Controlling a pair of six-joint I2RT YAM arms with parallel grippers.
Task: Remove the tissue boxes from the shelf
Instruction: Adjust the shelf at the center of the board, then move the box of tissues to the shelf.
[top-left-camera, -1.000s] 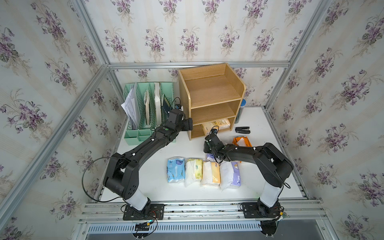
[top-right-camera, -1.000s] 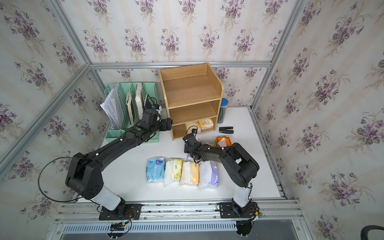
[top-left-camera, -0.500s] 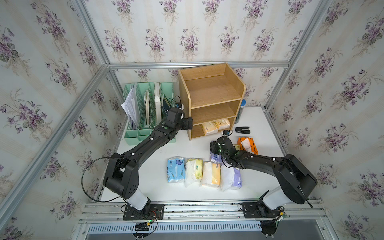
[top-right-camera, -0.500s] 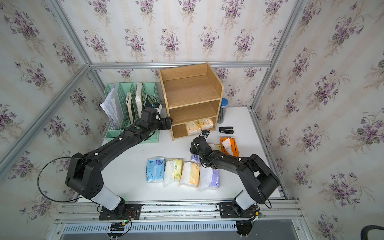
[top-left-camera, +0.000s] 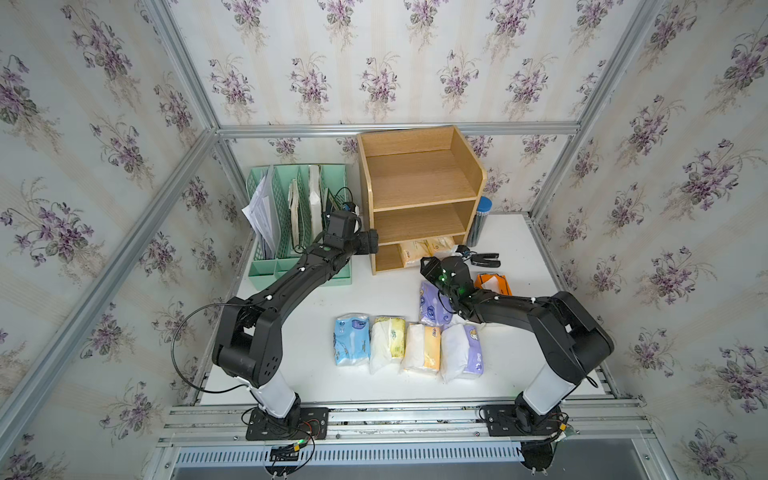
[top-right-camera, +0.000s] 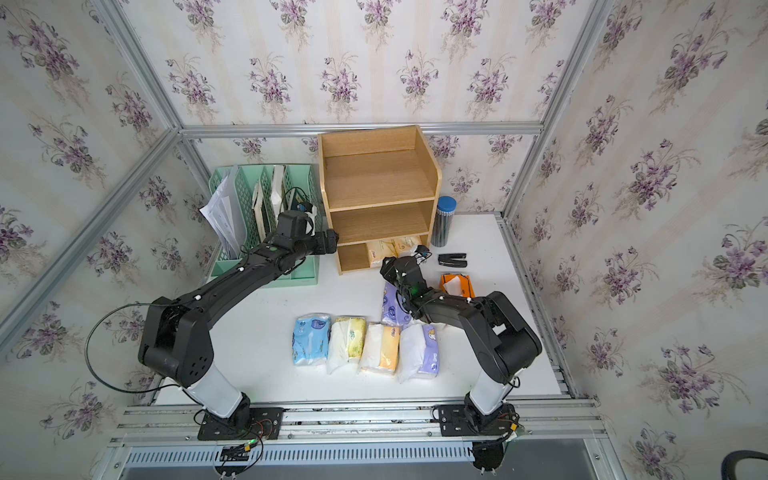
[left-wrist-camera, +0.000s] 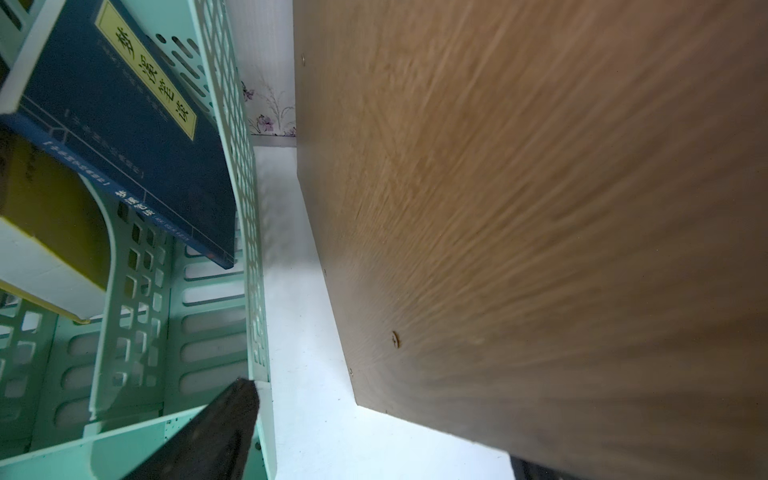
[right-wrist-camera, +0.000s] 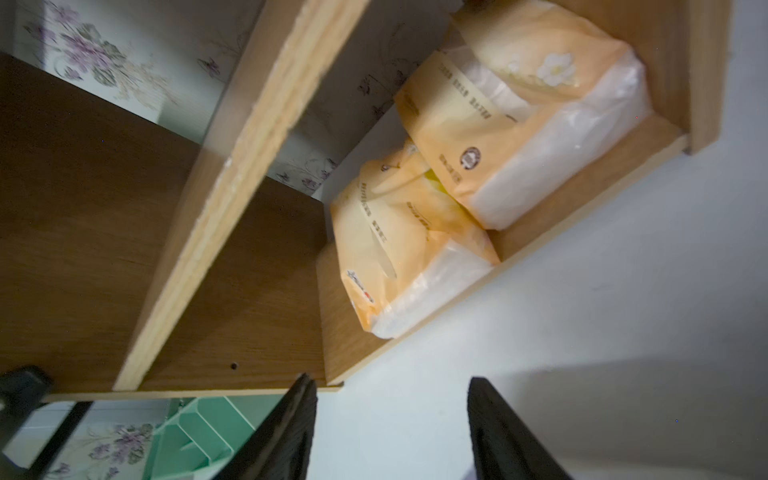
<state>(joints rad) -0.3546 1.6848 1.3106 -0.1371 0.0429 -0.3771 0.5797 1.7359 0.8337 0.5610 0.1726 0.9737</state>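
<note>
Two pale-yellow tissue packs (right-wrist-camera: 415, 257) lie in the shelf (top-left-camera: 419, 178), side by side in its bottom tier, toward the right-hand panel. The two upper tiers are bare. The shelf stands at the back edge of the table (top-left-camera: 311, 382).

The packs look light and squashy, with thin glossy film over soft paper and a creased wrapper. I'd judge that a pinch across the narrow width, at the end facing out of the shelf, would hold best. A hold on loose film alone could slip or tear. One pack overlaps its neighbour, so pulling one may drag the other.

The right gripper (right-wrist-camera: 392, 399) hangs just in front of that tier, low over the table, jaws spread with nothing between them. The left gripper (top-left-camera: 370, 243) is at the shelf's left side panel, beside the mint-green file rack (top-left-camera: 270, 268), jaws wide apart. I cannot tell whether it touches the panel.

The board above the bottom tier leaves a low opening, so a reach has to go in flat. By the shelf's right side stand a blue-capped tube (top-left-camera: 480, 220) and a black stapler (top-left-camera: 484, 260). An orange pack (top-left-camera: 492, 284) and a purple pack (top-left-camera: 430, 303) lie close to the right arm. A row of four packs (top-left-camera: 422, 347) sits toward the front edge, well clear.
</note>
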